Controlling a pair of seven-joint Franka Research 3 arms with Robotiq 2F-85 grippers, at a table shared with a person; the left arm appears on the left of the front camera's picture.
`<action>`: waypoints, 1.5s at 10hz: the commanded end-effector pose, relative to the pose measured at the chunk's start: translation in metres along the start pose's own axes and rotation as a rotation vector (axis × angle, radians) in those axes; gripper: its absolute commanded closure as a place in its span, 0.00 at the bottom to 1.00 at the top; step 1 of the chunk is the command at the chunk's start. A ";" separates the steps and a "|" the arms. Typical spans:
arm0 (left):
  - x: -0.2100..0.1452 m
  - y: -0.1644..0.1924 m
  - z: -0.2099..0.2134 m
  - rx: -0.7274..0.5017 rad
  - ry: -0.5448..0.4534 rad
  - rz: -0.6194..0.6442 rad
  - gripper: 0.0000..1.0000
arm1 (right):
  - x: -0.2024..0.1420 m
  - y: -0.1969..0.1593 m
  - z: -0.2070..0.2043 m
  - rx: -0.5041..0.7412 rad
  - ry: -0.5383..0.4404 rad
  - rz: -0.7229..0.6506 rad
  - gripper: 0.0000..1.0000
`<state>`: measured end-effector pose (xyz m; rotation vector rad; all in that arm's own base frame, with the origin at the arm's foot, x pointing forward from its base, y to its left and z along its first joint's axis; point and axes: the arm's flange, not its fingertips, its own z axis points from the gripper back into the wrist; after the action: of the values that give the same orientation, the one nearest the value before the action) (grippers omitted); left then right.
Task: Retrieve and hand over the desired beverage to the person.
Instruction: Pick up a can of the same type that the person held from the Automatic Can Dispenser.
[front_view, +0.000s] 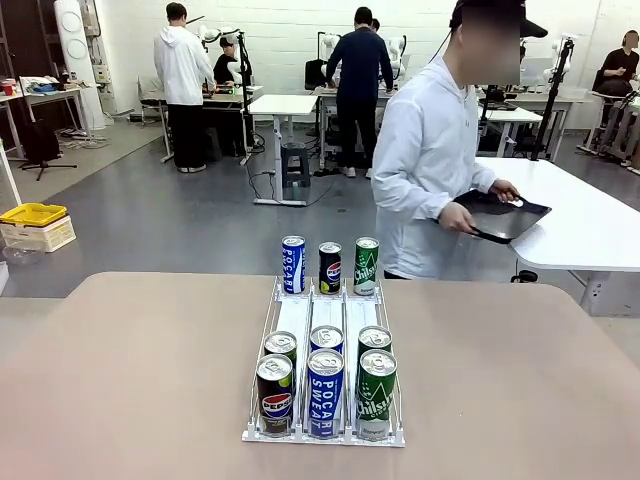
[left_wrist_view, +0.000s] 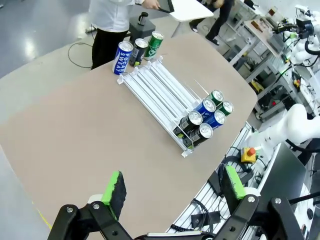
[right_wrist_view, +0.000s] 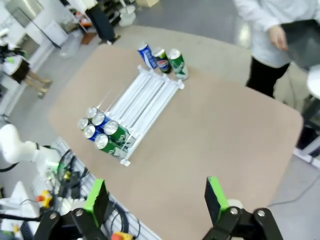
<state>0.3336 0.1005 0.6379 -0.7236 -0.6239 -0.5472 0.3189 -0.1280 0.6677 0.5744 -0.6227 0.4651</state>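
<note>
A white three-lane wire rack (front_view: 325, 318) lies in the middle of the table. At its near end stand several cans, in front a black Pepsi (front_view: 274, 392), a blue Pocari Sweat (front_view: 325, 392) and a green Chilsung (front_view: 376, 395). Three more cans stand at the far end: Pocari (front_view: 293, 264), Pepsi (front_view: 330, 268), Chilsung (front_view: 366, 266). The person (front_view: 425, 160) stands beyond the far edge, turned right, holding a black tray (front_view: 500, 215). My left gripper (left_wrist_view: 174, 184) hangs open high over the table, the rack (left_wrist_view: 160, 92) far ahead. My right gripper (right_wrist_view: 156, 196) is open too, well above the rack (right_wrist_view: 145, 97).
The beige table (front_view: 130, 380) has wide bare areas on both sides of the rack. A white table (front_view: 590, 225) stands behind the person at the right. The other arm's white link (left_wrist_view: 295, 125) and a red button box (left_wrist_view: 250, 151) sit off the table's near edge.
</note>
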 end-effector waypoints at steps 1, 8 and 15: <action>-0.004 0.000 -0.003 -0.011 -0.016 -0.015 0.00 | -0.019 -0.010 0.003 0.020 -0.034 -0.025 0.00; 0.000 0.000 0.000 0.000 0.000 0.000 0.00 | -0.009 -0.008 0.006 -0.008 -0.011 -0.023 0.00; 0.000 0.000 0.000 0.000 0.000 0.000 0.00 | -0.009 -0.008 0.006 -0.008 -0.011 -0.023 0.00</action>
<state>0.3324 0.0992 0.6364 -0.7113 -0.6088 -0.5345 0.3122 -0.1400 0.6632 0.5639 -0.6175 0.4357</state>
